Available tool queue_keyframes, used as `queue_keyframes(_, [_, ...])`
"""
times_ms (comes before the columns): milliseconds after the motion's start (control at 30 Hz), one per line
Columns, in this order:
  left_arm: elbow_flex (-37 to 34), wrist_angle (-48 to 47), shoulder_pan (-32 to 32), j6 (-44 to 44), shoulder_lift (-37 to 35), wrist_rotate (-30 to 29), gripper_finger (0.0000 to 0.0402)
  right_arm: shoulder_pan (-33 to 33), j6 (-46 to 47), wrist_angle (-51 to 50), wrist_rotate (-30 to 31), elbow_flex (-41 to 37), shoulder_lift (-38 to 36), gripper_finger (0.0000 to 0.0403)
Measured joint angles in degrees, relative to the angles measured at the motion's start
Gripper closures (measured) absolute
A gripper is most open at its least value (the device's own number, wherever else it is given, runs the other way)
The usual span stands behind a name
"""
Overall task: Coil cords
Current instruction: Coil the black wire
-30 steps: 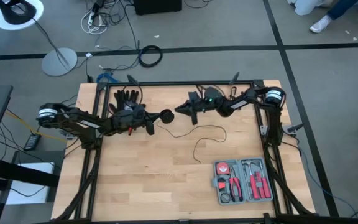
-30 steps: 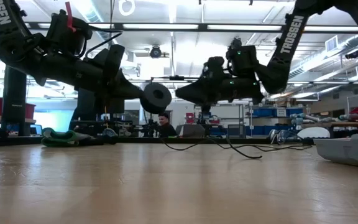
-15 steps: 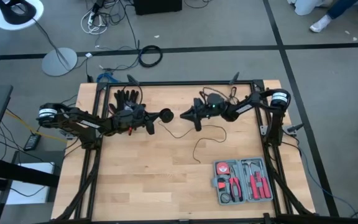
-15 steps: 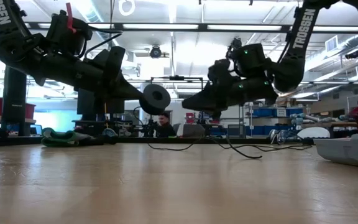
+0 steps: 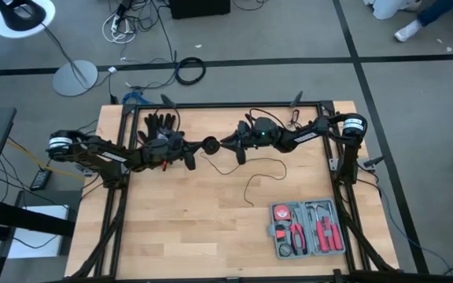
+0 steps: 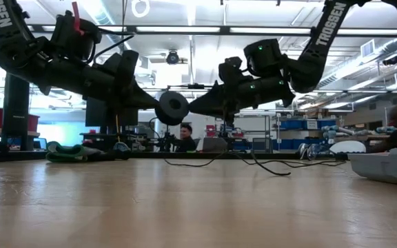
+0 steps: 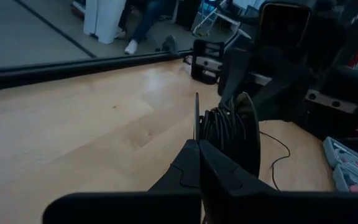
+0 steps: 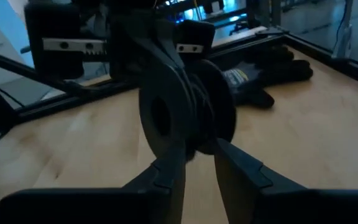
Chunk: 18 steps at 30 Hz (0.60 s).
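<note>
The right gripper (image 5: 228, 142) has moved left, its fingers slightly apart at the spool (image 5: 209, 145), upper centre of the frame. The left gripper (image 5: 197, 148) stays clamped on it. The wire (image 5: 252, 178) trails across the table (image 5: 171, 220).

Around my pale wooden plank surface (image 5: 171, 228) lies grey concrete floor (image 5: 415, 102) crossed by dark seams. A white round-based floor lamp (image 5: 75, 77) stands beyond one corner. Long ceiling strip lights (image 6: 185, 30) glow over blue-binned storage shelves (image 6: 302, 131).
</note>
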Motion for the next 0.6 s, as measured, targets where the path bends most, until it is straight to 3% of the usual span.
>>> queue_keyframes(400, [0.0,2.9,0.0,0.69,-0.02,2.05,0.0401,0.32,0.03,-0.11,-6.4,0.88,0.02,0.0322])
queue_keyframes(600, [0.0,2.94,0.0,0.61,-0.02,2.3,0.0401,1.21,-0.41,-0.06,-6.59,0.88,0.02,0.0364])
